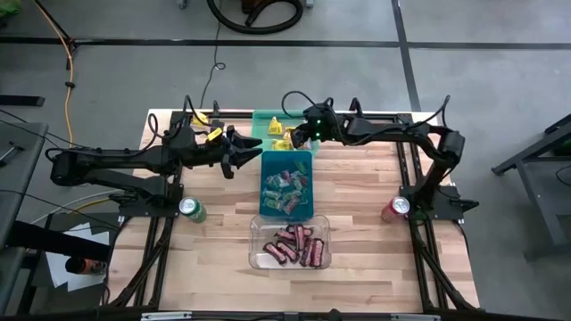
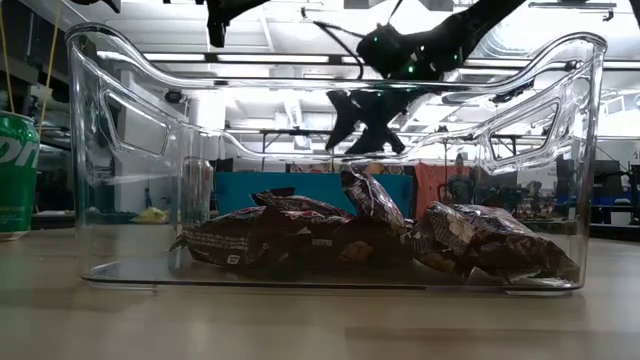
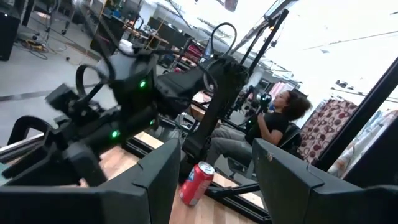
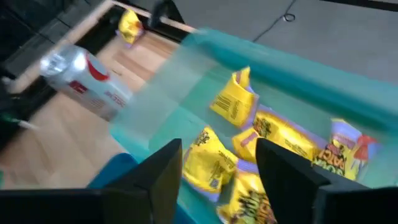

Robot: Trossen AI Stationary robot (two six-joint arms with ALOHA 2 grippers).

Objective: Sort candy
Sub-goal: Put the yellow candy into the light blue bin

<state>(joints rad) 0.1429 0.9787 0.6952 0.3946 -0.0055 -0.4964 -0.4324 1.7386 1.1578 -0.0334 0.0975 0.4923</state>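
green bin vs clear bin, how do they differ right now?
Green bin is opaque teal-green and holds yellow packets; the clear bin is see-through and holds dark red-brown bars. The green bin sits at the table's far edge under the right gripper, the clear bin at the near end, no gripper above. Both hold one candy type.

3 bins in a row along the table (image 1: pixel 357 223) centre: far bin (image 1: pixel 260 123) holds packets (image 1: pixel 282 130); middle bin (image 1: pixel 285 161) mixed candy (image 1: pixel 285 187); near bin (image 1: pixel 290 221) bars (image 1: pixel 294 245). 2 cans on the left, 1 can (image 1: pixel 395 209) right.
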